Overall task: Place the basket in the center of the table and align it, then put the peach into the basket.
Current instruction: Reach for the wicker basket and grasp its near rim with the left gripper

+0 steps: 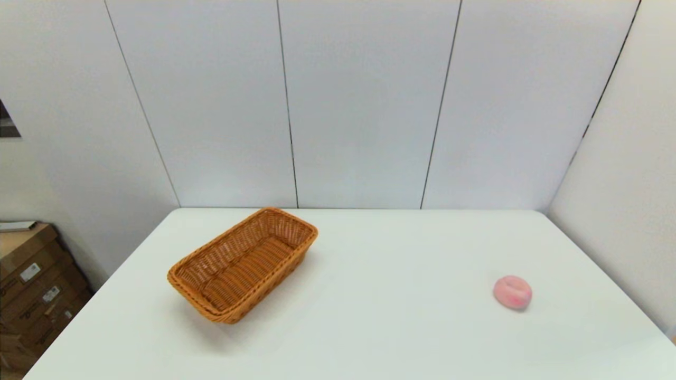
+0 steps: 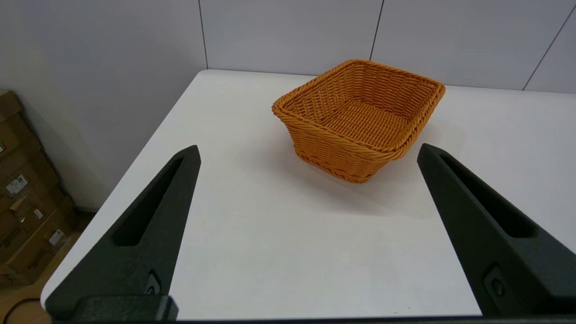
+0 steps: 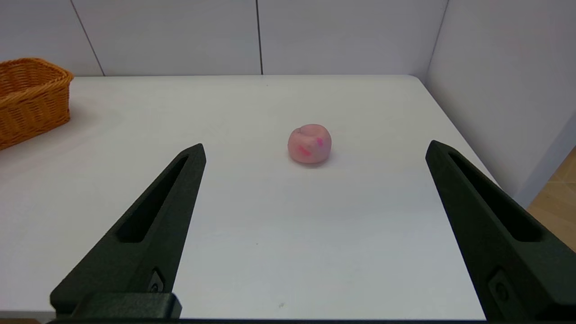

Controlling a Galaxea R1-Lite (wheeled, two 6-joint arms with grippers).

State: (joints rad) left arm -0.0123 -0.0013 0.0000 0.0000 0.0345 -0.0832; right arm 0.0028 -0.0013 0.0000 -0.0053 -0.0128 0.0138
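1. The left gripper (image 2: 308, 150) hangs over the near left part of the table (image 1: 369, 327), its 2 black fingers (image 2: 153, 216) spread wide and holding nothing.
2. The right gripper (image 3: 315, 150) sits over the near right part of the table, its fingers (image 3: 486, 216) likewise released and gripping nothing.
3. The peach (image 3: 309, 143) lies beyond the right fingertips, centred in the gap between them but well apart from both — small, round, pale pink with deeper pink streaks and a shallow dimple on top. In the head view it rests on the table's right side (image 1: 512, 292).
4. The basket (image 2: 357, 117) stands past the left fingertips, within the span between them, not touched — orange-brown wicker, rectangular, flared sides, braided rim. It holds nothing; only its woven floor shows.
5. In the head view the basket (image 1: 244, 263) sits left of the table's middle, turned at an angle to the edges, far from the peach.
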